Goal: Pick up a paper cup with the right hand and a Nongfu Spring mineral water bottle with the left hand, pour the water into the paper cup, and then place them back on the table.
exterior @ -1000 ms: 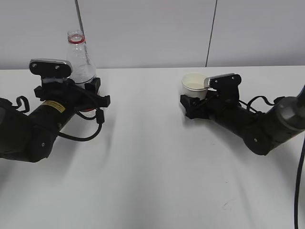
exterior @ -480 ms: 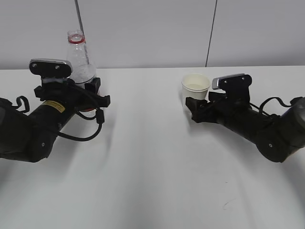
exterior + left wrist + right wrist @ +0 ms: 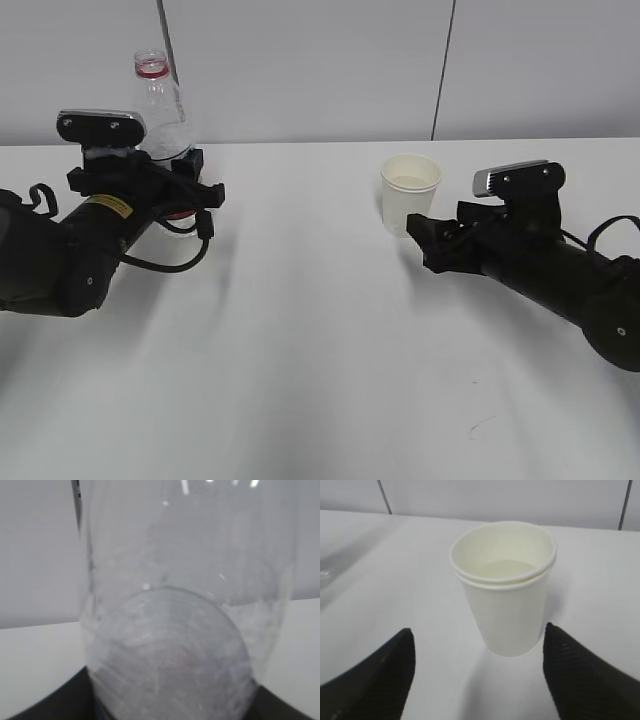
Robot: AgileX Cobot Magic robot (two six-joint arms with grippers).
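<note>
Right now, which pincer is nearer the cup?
Right. The right pincer sits open just beside the cup, which stands free on the table. The left pincer is far across the table, closed around the bottle.

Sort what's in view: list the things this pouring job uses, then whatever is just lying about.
Part of the job:
paper cup
water bottle
left gripper, around the bottle
right gripper, open, clear of the cup
table

Just lying about:
nothing loose on the table
</note>
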